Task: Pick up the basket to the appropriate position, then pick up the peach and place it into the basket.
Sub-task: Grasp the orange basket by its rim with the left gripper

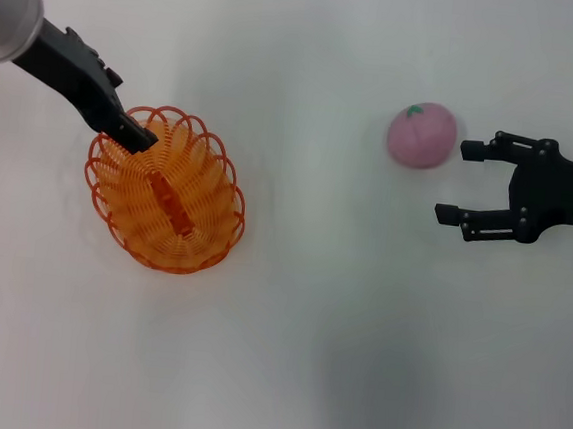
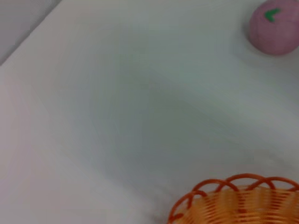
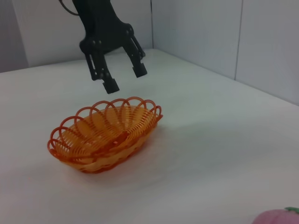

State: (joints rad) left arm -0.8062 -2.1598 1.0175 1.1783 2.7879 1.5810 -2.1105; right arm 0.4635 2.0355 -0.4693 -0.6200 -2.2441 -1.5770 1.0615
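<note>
- Surface: a plain white table (image 1: 334,359), backed by pale wall panels in the right wrist view.
- Basket (image 1: 168,196): orange woven wicker with a looped rim, set on the table at the robot's left; judged light and springy, best taken by the rim.
- Left gripper (image 3: 122,77): poised above the basket's far rim, fingers spread, nothing held.
- Peach (image 1: 423,134): pink, leaf mark on top, well apart from the basket; judged soft and light, best taken across its middle.
- Right gripper (image 1: 450,181): just beside the peach, fingers spread, nothing held.
- Writing: a small white label is noted on the right gripper, unreadable.

White table (image 3: 210,154), pale panelled walls (image 3: 261,42) behind, seemingly soft light
</note>
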